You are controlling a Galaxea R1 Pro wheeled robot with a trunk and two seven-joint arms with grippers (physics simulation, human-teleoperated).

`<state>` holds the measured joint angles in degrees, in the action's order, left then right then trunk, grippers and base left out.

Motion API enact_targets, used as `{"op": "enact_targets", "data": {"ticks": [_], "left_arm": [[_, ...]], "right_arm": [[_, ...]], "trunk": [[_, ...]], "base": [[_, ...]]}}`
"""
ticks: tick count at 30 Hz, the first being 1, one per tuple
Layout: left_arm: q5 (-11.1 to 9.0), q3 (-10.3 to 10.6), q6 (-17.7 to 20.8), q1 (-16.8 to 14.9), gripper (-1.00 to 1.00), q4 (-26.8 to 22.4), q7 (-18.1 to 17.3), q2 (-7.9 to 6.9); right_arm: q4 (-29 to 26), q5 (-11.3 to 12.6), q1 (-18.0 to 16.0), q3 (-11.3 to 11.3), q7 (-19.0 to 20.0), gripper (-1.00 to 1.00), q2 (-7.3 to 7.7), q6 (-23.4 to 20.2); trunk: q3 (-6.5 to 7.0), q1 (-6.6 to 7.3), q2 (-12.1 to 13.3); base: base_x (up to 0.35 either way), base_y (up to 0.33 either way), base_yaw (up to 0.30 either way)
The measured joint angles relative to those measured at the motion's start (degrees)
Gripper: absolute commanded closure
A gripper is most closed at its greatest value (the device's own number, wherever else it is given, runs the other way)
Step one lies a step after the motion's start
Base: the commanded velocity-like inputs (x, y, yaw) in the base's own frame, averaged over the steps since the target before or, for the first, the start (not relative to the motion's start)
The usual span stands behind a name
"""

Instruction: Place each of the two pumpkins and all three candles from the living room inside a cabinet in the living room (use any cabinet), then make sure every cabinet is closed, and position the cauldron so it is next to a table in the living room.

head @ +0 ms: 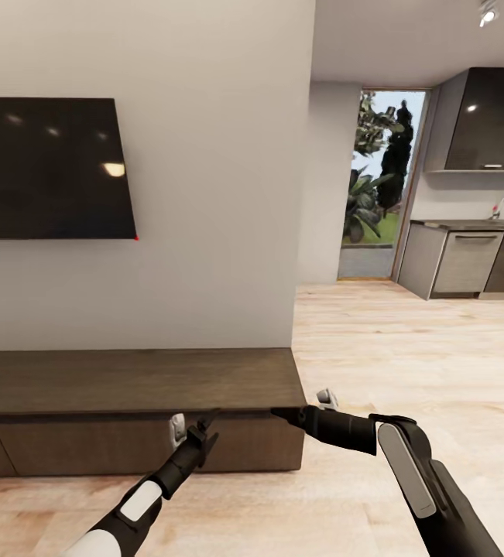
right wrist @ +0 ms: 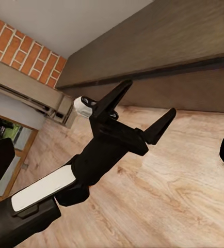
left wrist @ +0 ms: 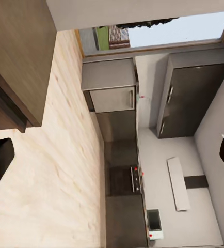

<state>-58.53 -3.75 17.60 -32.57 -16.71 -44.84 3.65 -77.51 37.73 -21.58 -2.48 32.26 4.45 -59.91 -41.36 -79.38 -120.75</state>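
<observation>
The long low dark brown cabinet (head: 128, 379) runs along the wall under the TV, and its flat fronts look shut where I can see them. My left gripper (head: 204, 433) hovers open just in front of a cabinet front, with nothing between its fingers. In the right wrist view the left gripper (right wrist: 149, 97) has its two fingers spread before the cabinet (right wrist: 158, 46). My right gripper (head: 282, 415) is open and empty at the cabinet's right end, just below the top edge. The cabinet's end (left wrist: 19, 51) also appears in the left wrist view. Pumpkins, candles, cauldron and table are out of view.
A black wall TV (head: 50, 166) hangs above the cabinet. Light wood floor (head: 391, 348) stretches right toward a kitchen with grey counters (head: 468, 259) and a glass door (head: 379, 178). A red brick wall (right wrist: 24, 49) stands past the cabinet's far end.
</observation>
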Motion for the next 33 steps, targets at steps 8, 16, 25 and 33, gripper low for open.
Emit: {"op": "enact_targets", "data": {"ticks": [8, 16, 25, 33], "left_arm": [[-1.2, -1.4, 0.3, 0.0, -1.00, -0.1, -0.1, -0.56], [-2.1, -2.4, 0.4, 0.0, -1.00, -0.5, -0.4, -0.62], [-1.5, -2.1, 0.8, 0.0, -1.00, -0.8, -0.3, -1.63], [-1.4, -2.1, 2.6, 0.0, -1.00, -0.8, -0.4, -1.95]], "right_arm": [[0.0, 0.1, 0.0, -0.1, 0.0, -1.00, 0.00, 0.0], [0.0, 0.1, 0.1, -0.1, 0.0, -1.00, 0.00, 0.0], [0.0, -0.1, 0.1, -0.1, -0.1, -1.00, 0.00, 0.0], [0.0, -0.2, 0.1, -0.1, -0.1, -1.00, 0.00, 0.0]], "trunk": [[-0.18, -0.22, -0.4], [-1.61, -1.97, -3.6], [-3.23, -3.95, -7.2], [-4.49, -5.50, -10.0]], "base": [[0.005, -0.004, 0.000], [0.000, 0.000, 0.000], [0.000, 0.000, 0.000], [0.000, 0.000, 0.000]]}}
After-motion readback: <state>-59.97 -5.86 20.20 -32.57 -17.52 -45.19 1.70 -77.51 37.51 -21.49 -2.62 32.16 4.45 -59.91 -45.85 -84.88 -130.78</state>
